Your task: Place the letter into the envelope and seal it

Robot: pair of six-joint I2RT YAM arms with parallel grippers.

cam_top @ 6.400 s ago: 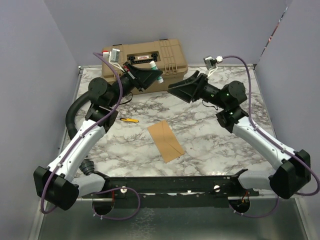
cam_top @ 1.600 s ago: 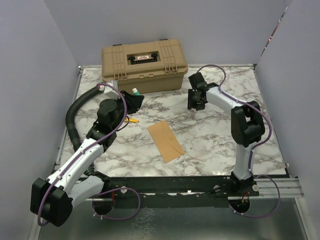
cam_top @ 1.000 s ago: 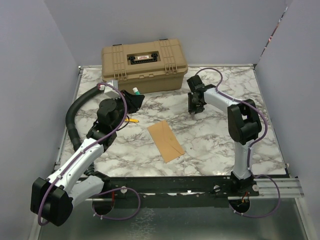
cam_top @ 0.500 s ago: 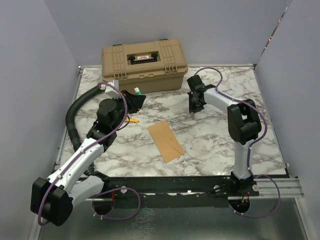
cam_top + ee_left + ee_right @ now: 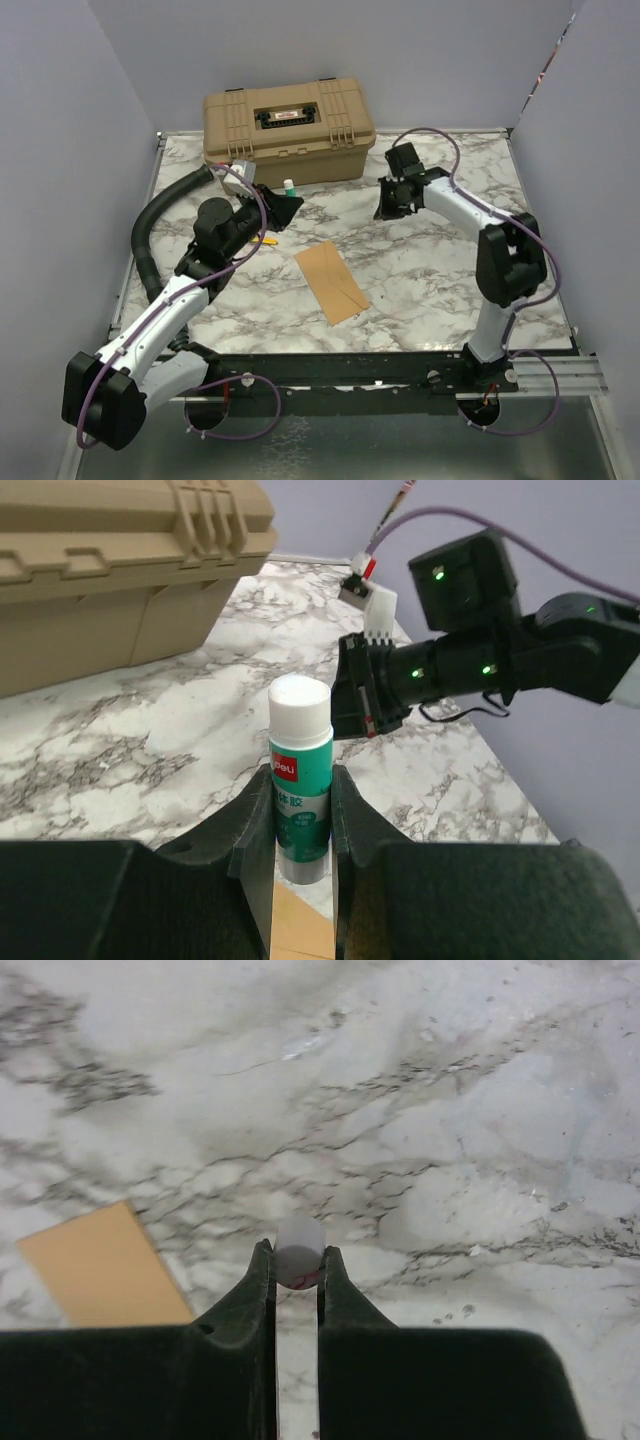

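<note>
The kraft-brown envelope [image 5: 332,280] lies flat in the middle of the marble table; its corner shows in the right wrist view [image 5: 105,1265] and between the left fingers [image 5: 300,925]. The letter is hidden. My left gripper [image 5: 285,205] [image 5: 300,777] is shut on a green glue stick [image 5: 298,780] with a white top, held upright above the table to the envelope's far left. My right gripper [image 5: 385,210] [image 5: 297,1255] is shut on a small white cap [image 5: 298,1248], above the table at the envelope's far right.
A big tan plastic case [image 5: 288,120] stands shut at the back of the table, just behind the left gripper. A small yellow item [image 5: 265,240] lies beside the left arm. The right arm [image 5: 480,660] faces the left wrist camera across the table.
The right gripper has shut on the white cap and its elbow has swung inward. The left gripper has moved down with the glue stick.
</note>
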